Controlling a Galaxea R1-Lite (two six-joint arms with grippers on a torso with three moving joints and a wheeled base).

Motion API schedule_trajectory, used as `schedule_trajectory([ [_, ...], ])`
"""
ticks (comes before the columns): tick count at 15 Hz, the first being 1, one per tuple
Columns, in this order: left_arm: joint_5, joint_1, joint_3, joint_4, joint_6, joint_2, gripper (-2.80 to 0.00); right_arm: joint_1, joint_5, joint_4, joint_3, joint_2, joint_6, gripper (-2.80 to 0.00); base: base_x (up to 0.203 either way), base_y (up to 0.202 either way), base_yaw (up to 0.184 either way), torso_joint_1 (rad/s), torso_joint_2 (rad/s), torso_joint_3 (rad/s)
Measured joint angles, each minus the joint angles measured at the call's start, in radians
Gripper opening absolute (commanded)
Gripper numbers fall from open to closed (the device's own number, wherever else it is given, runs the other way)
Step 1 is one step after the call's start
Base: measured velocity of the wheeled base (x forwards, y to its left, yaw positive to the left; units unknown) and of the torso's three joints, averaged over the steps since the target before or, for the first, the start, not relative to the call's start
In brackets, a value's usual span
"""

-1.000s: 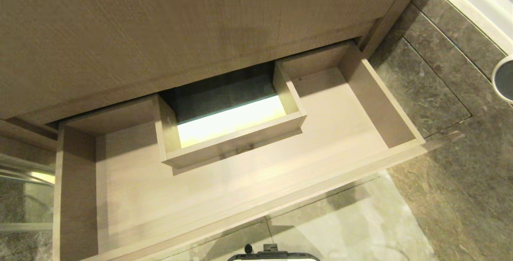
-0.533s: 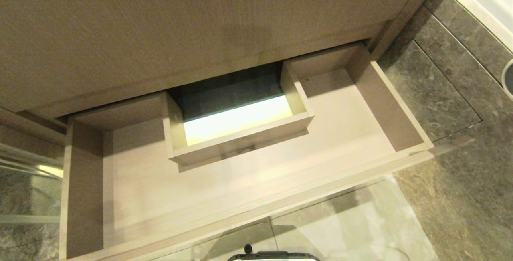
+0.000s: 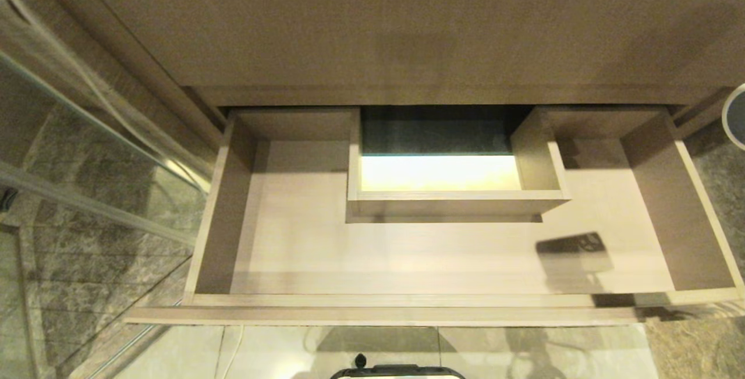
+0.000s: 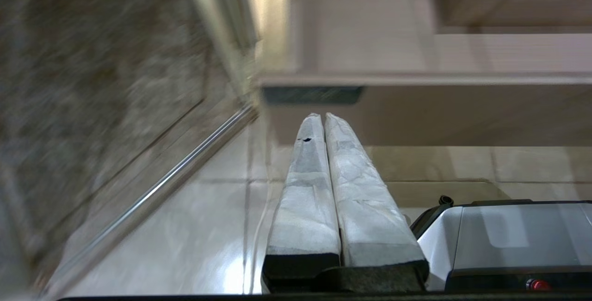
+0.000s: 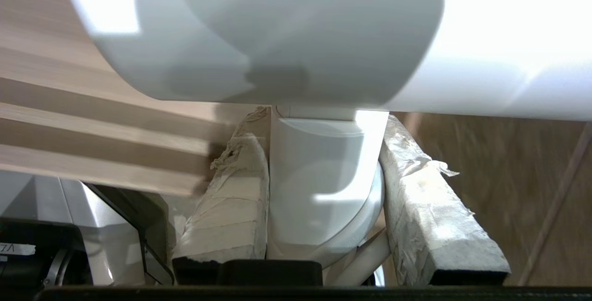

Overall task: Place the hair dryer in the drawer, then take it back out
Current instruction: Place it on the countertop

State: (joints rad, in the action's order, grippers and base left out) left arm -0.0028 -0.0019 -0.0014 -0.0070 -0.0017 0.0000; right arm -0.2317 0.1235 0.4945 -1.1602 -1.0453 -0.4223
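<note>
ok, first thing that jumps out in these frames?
The wide drawer stands pulled out in the head view, with nothing lying in it and a brightly lit boxed cutout at mid-back. In the right wrist view the white hair dryer fills the frame, its handle clamped between the right gripper fingers. The left gripper sits shut, low in front of the drawer's front.

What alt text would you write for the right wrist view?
The right gripper, its jaws padded in taped cloth, grips the handle of a small white plastic hair dryer, whose barrel fills the top. A light-wood drawer lies beyond.
</note>
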Motion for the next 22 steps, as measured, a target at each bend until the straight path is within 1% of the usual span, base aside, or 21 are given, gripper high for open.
schedule_trajectory([
  [10,0.0,0.0,0.0,0.0,0.0,0.0,-2.8,0.005,0.003,0.001,0.006,0.002,-0.003,-2.8,0.0,-0.012,0.161,0.001,0.0,0.002],
  [22,0.0,0.0,0.0,0.0,0.0,0.0,-2.8,0.014,0.005,0.006,0.019,0.013,-0.003,-2.8,0.0,0.0,0.006,0.0,0.0,0.0],
])
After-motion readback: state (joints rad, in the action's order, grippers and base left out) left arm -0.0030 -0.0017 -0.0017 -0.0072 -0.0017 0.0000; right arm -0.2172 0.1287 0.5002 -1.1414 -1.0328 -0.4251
